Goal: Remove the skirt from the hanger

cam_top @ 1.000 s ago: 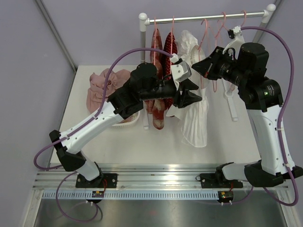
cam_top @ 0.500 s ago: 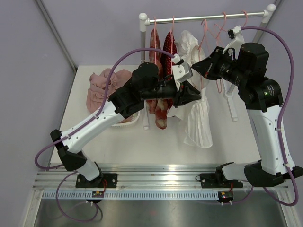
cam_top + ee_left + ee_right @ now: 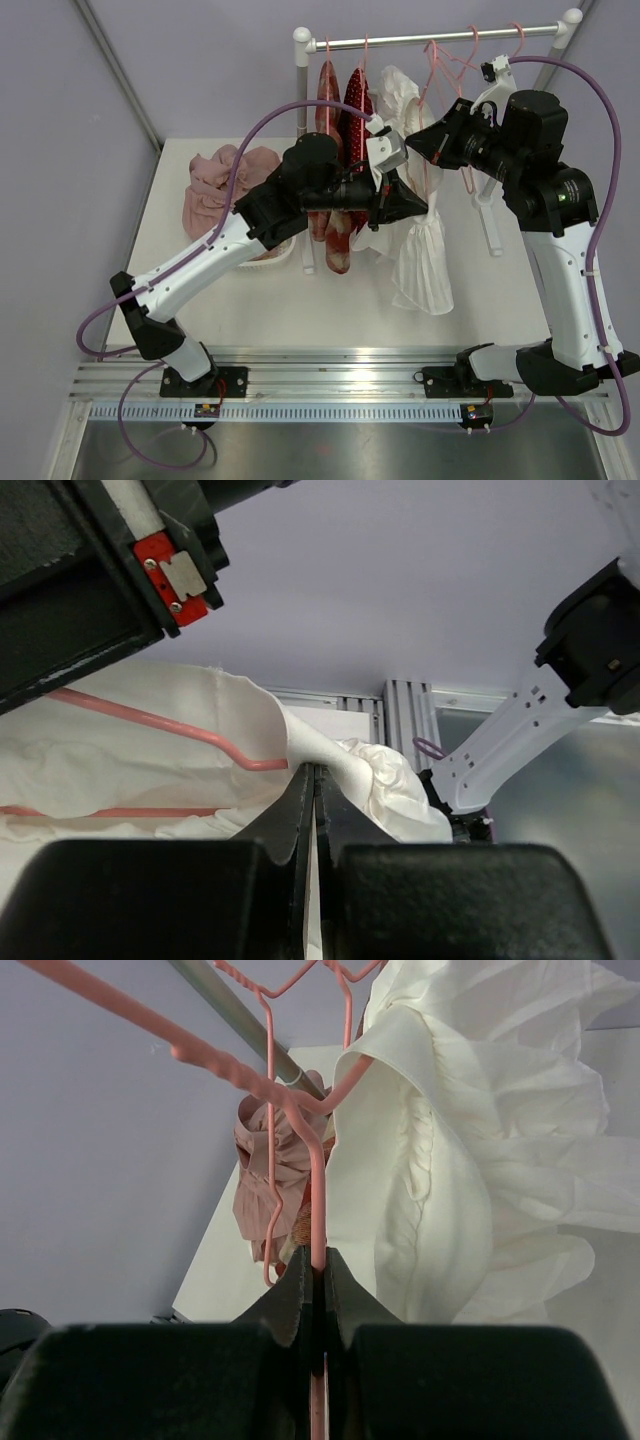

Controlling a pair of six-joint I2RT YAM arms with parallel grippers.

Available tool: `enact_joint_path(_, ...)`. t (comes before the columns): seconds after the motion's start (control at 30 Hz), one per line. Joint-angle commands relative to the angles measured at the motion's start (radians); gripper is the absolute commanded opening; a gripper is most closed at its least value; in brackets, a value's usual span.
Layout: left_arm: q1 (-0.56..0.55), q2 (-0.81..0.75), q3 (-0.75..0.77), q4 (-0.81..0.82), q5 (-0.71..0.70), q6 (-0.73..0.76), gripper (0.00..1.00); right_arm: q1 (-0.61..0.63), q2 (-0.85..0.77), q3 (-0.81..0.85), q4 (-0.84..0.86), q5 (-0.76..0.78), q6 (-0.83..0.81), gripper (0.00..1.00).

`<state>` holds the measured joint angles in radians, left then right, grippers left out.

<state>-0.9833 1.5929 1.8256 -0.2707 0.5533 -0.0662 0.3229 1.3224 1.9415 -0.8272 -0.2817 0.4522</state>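
Observation:
The white skirt [image 3: 425,262] hangs on a pink hanger [image 3: 430,75] held off the rail, with its top bunched up near the rail. My left gripper [image 3: 424,207] is shut on a fold of the skirt at mid-height. In the left wrist view the fabric [image 3: 380,780] is pinched between the jaws of that gripper [image 3: 315,776], and the hanger wire [image 3: 160,720] lies over the cloth. My right gripper [image 3: 413,142] is shut on the hanger's wire. In the right wrist view the pink wire [image 3: 317,1195] runs straight into the closed jaws of that gripper [image 3: 318,1262], with the skirt [image 3: 470,1180] to the right.
Two red patterned garments [image 3: 336,110] hang on the rail [image 3: 440,38] left of the skirt. Empty pink hangers [image 3: 470,62] hang to its right. A pink cloth pile [image 3: 215,180] and a white basket [image 3: 276,255] sit on the table at left. The rack's right foot [image 3: 491,225] stands behind my right arm.
My left gripper has closed on the skirt, and the skirt's lower part has swung right. My right gripper has stayed on the hanger.

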Motion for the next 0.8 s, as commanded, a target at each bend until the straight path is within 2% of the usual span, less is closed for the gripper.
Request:
enact_joint_path(0.0, -0.012, -0.037, -0.012, 0.082, 0.108, -0.07, 0.0, 0.008, -0.014, 0.008, 0.123, 0.012, -0.001, 0.0)
enact_joint_path(0.13, -0.066, -0.085, -0.049, 0.082, 0.096, -0.077, 0.0, 0.008, 0.02, 0.042, 0.106, 0.044, -0.024, 0.0)
enact_joint_path(0.27, -0.123, -0.116, -0.12, 0.079, 0.048, -0.072, 0.0, 0.008, 0.08, 0.147, 0.071, 0.072, -0.049, 0.0)
enact_joint_path(0.5, -0.202, -0.119, -0.315, 0.172, -0.046, -0.098, 0.0, 0.008, 0.144, 0.257, 0.034, 0.085, -0.044, 0.0)
enact_joint_path(0.77, -0.203, -0.137, -0.362, 0.16, -0.329, -0.035, 0.0, 0.008, 0.089, 0.263, -0.038, 0.081, -0.035, 0.0)
